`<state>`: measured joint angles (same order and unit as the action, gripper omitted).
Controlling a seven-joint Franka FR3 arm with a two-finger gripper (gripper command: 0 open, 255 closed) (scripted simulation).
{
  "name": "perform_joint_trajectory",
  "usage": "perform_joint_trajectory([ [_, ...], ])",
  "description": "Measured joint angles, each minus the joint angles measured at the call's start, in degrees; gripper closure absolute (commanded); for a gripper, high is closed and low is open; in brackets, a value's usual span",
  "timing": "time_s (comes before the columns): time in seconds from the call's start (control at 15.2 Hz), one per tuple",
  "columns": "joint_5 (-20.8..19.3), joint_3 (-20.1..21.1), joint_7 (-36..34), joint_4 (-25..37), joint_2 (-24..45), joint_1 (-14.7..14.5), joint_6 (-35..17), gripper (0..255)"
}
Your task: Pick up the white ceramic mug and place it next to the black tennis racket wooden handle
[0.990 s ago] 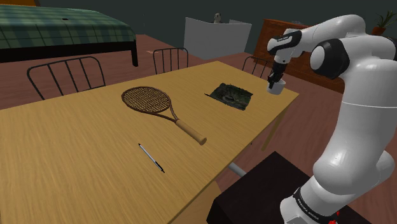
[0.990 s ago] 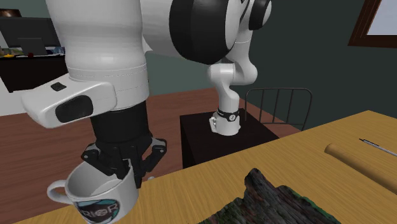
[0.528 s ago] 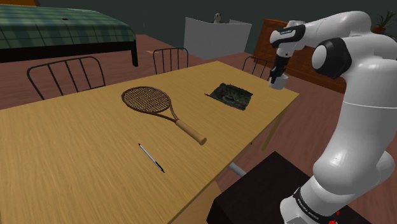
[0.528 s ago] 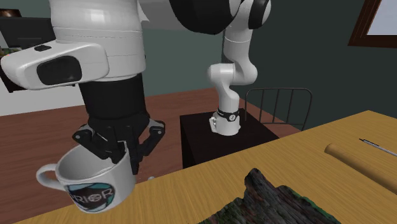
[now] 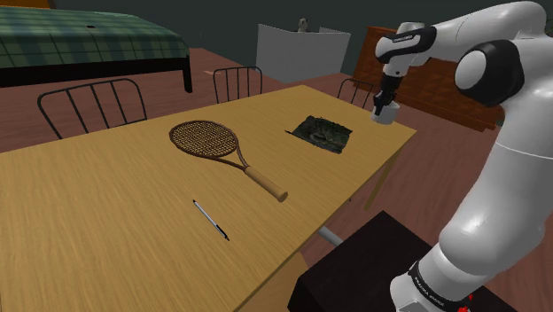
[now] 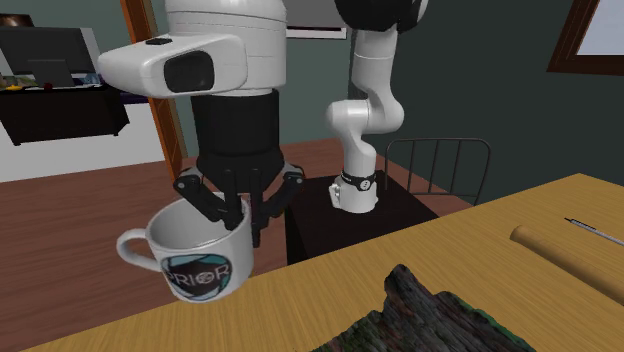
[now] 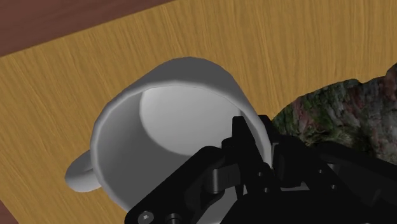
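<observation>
My gripper (image 6: 238,212) is shut on the rim of a white mug (image 6: 200,262) with a teal and black logo, one finger inside and one outside. The mug (image 5: 384,113) hangs above the table's far right corner in the shoulder view. From the wrist I look into the mug (image 7: 172,121), its handle pointing away from the fingers (image 7: 245,137). The racket (image 5: 213,144) has a brown strung head, and its light wooden handle (image 5: 268,185) points toward the table's near edge, well to the mug's left in the shoulder view.
A dark mossy slab (image 5: 322,132) lies between mug and racket. A pen (image 5: 211,219) rests near the table's (image 5: 89,222) front edge. Chairs (image 5: 92,105) line the far side; a bed (image 5: 89,40) and a white cabinet (image 5: 301,51) stand behind. The black stand (image 5: 372,266) sits at lower right.
The gripper has lifted the mug off the table and carried it a little toward the second exterior view's right. The arm's upper links have risen.
</observation>
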<state>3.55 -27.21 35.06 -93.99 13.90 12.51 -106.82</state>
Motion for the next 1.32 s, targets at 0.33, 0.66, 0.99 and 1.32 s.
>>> perform_joint_trajectory([
  [0.33, -5.03, 1.63, -7.3, -12.26, -10.42, -4.88, -2.72, 255],
  [0.66, -8.6, 4.68, -14.8, -21.23, -18.71, -8.02, -3.7, 255],
  [0.99, -10.57, 8.78, -22.35, -28.62, -25.73, -10.47, -3.88, 255],
  [1.32, -11.05, 13.43, -29.66, -35.01, -32.01, -12.63, -3.54, 255],
])
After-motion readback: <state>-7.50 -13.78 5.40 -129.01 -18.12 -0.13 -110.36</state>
